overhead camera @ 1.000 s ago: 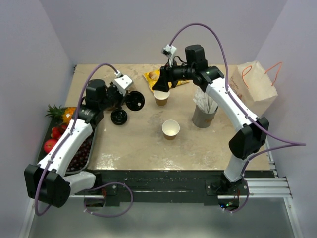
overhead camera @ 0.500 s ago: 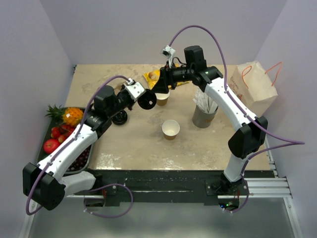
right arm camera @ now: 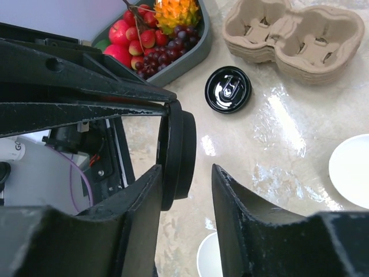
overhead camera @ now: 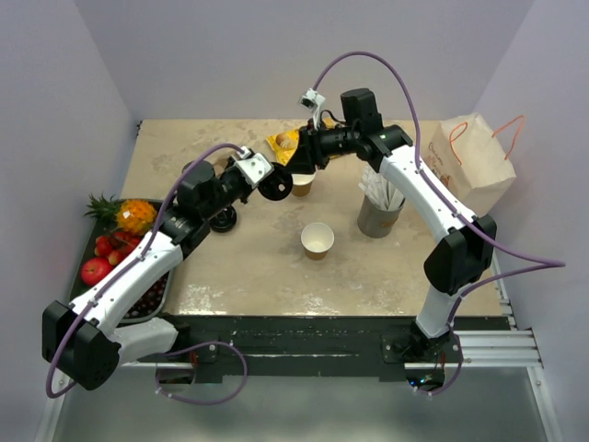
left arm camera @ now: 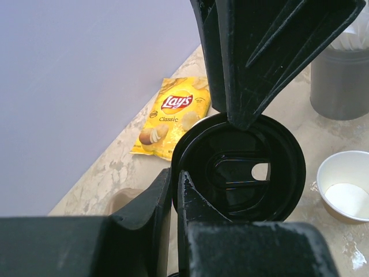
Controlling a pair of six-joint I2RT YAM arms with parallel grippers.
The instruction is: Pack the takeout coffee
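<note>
While left end effector (left arm camera: 207,149) pinches black lid (left arm camera: 248,187), right end effector (right arm camera: 187,172) gapes around it — carrier (right arm camera: 294,29) beyond

Bright, even light from overhead; shadows are faint and soft. A glare streak crosses the desk (right arm camera: 282,124) right of centre in the right wrist view. Both wrist views blur the nearest dark fingers (left arm camera: 144,231).

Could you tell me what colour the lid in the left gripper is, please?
The lid is black, seen best in the left wrist view.
</note>
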